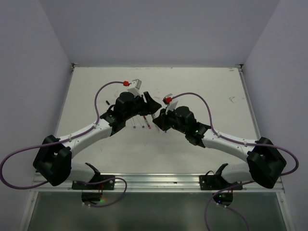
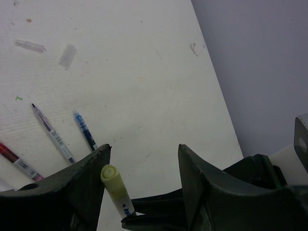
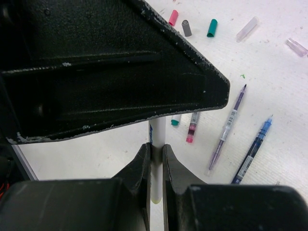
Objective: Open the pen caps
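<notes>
The yellow cap (image 2: 110, 174) sits on the end of a white pen (image 3: 156, 180) that is held up off the tabletop (image 2: 144, 72) at mid-table, where the two arms meet. The right tool (image 3: 155, 148) is clamped on the pen's barrel, both fingers pressed flat against it. The left tool (image 2: 143, 149) is spread wide, with one finger on each side of the capped end. The cap stands just beside one finger and well apart from the other, and the left wrist view does not show whether it touches the closer one.

Loose pens lie on the tabletop just beyond the held one: a purple pen (image 3: 228, 126), a blue pen (image 3: 252, 150) and a red pen (image 3: 192, 128), all uncapped with their tips bare. From above, they show as thin lines on the near side of the tools, between them.

Farther out in the right wrist view lie a pink cap (image 3: 173, 18), a grey cap (image 3: 186, 28) and a green cap (image 3: 212, 28) in a loose row, apart from each other. Two clear caps (image 3: 247, 29) lie beyond these.
</notes>
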Motion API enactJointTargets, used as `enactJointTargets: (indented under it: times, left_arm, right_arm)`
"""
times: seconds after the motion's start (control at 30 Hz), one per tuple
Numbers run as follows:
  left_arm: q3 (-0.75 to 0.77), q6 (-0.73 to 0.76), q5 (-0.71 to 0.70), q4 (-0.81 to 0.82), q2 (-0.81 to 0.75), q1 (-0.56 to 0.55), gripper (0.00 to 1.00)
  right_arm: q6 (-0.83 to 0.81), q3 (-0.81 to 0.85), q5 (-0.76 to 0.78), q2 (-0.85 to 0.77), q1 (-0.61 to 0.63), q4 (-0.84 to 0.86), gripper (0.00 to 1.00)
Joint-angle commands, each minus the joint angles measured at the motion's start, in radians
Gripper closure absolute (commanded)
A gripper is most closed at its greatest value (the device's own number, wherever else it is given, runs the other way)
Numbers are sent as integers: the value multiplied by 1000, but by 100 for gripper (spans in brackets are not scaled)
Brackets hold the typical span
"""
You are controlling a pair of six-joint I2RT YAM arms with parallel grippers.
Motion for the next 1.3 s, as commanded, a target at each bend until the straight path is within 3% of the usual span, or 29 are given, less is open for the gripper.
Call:
enactJointTargets:
  times: [0.0,0.23,0.33,0.43,0.5,0.6,0.83,0.93,1.0,1.27]
  left_arm:
    - [6,15,-33,33,-3,-13,39]
    - [4,24,-46,35,0,-24,51]
    - [1,26,-47,36,-1,-25,61]
    - [0,27,-46,36,0,-27,80]
    - [-2,27,-47,33,-3,-27,86]
    - [-9,29,-49,36,-7,-27,86]
    - [-22,50,-55,41,-9,-32,64]
    - [-22,58,-56,41,-7,-35,64]
    - [-22,61,-59,41,-10,-38,66]
    - [-23,65,-70,44,-12,-39,91]
  right_arm:
    - [1,45,34,-6,5,49,100]
    - [8,43,36,-6,5,49,100]
    - [11,45,36,-9,7,52,100]
    - [16,43,36,-14,7,57,100]
    - [20,37,36,-22,7,61,100]
    - [22,34,65,-34,7,61,100]
    - [20,39,55,-37,5,57,100]
    - [22,40,48,-34,7,57,100]
    - [22,42,48,-34,7,55,100]
    - [24,43,44,-28,7,54,100]
